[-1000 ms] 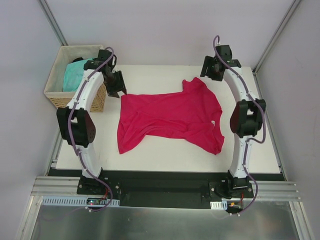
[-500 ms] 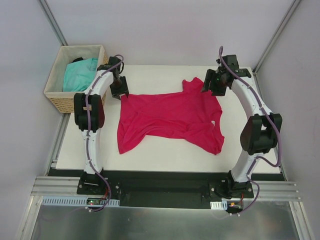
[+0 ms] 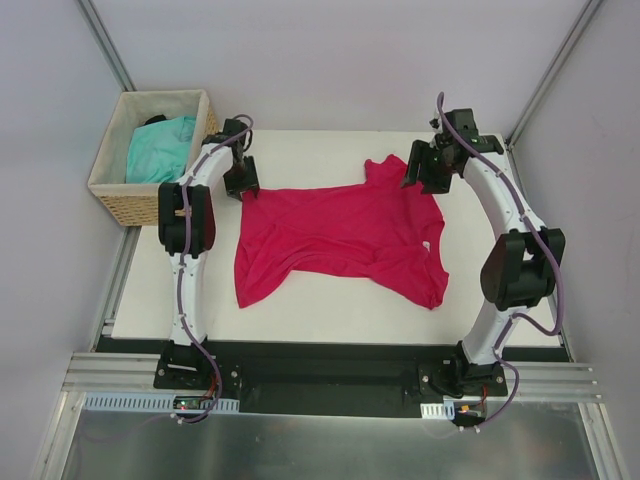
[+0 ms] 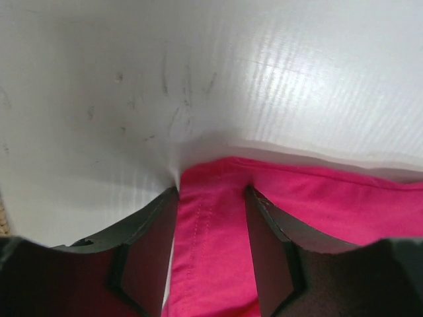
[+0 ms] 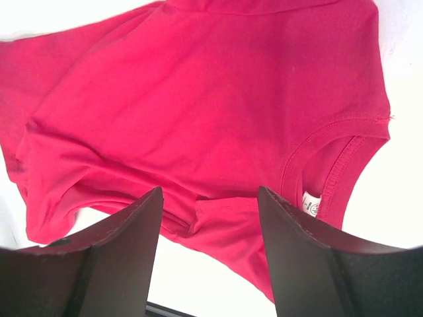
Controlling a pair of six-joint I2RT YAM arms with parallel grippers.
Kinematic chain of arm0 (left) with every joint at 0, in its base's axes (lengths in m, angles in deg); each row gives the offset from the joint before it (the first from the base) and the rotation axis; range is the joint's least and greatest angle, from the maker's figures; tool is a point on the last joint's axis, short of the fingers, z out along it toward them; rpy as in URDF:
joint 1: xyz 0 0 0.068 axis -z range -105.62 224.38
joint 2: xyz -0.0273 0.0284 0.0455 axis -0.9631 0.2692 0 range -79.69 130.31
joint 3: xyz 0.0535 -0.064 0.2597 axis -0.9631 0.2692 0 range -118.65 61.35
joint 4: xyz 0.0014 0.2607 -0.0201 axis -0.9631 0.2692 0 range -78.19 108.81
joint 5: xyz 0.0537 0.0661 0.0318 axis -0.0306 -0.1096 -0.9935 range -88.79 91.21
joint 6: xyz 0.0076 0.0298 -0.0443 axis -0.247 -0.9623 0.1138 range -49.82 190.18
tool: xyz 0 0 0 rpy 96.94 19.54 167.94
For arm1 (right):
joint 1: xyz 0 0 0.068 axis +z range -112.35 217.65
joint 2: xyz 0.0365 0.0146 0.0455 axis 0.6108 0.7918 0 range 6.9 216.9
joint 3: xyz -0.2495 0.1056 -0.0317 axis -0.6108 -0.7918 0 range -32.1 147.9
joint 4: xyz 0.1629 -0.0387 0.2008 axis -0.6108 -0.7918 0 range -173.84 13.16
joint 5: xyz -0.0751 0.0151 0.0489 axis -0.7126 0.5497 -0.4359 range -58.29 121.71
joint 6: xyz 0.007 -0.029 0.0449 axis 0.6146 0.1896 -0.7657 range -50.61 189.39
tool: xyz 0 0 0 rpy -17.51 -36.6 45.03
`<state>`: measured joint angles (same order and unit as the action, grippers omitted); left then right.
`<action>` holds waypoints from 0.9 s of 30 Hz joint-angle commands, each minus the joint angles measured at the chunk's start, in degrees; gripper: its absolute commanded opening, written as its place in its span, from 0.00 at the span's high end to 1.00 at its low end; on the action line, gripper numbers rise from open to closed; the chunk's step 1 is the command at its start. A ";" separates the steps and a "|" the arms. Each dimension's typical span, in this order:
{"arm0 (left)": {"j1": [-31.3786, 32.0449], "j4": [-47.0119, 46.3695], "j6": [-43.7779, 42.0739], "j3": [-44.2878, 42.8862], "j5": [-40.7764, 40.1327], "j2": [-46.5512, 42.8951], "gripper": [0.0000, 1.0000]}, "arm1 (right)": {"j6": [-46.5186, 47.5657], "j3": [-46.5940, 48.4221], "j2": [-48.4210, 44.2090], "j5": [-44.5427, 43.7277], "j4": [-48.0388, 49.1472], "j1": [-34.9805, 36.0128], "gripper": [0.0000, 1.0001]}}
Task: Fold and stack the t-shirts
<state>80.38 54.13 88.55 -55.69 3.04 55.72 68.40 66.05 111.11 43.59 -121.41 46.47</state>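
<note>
Left gripper (image 4: 211,193), jaws apart, straddles the pink tee's (image 3: 340,235) upper-left corner — right gripper (image 5: 210,193), jaws also apart, hovers upper right.

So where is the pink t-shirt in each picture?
Top external: the pink t-shirt lies spread out in the middle of the white table.
Left wrist: only one hemmed corner shows, low in the picture, between the open fingers of the left gripper.
Right wrist: it fills most of the picture, beyond the open right gripper.
Shared landmark: the white table, seen beside the shirt in all three.
</note>
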 commanded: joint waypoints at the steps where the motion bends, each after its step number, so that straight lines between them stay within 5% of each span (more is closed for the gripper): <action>1: -0.46 0.39 -0.88 -1.53 -3.67 0.73 0.55 | 0.73 4.41 -3.57 0.78 -2.09 0.32 0.38; 5: -1.08 0.48 -1.14 -2.76 -2.89 1.78 0.61 | 0.64 5.56 -2.87 1.04 -2.36 0.23 0.38; 9: -1.25 0.56 -0.79 -3.73 -2.35 2.13 1.00 | 0.73 8.02 -1.38 2.01 -4.46 0.41 0.41; 20: -3.27 -1.10 2.89 -19.27 2.64 11.00 1.00 | 3.10 10.39 -1.81 3.24 -9.73 0.50 0.45; 27: -3.71 -2.51 5.27 -20.08 4.94 12.77 1.00 | 4.69 14.35 -1.02 1.57 -14.04 1.20 0.46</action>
<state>77.24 52.73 91.72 -74.26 5.75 67.75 71.46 76.62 111.11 45.75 -132.01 46.84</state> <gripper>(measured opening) 0.009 0.545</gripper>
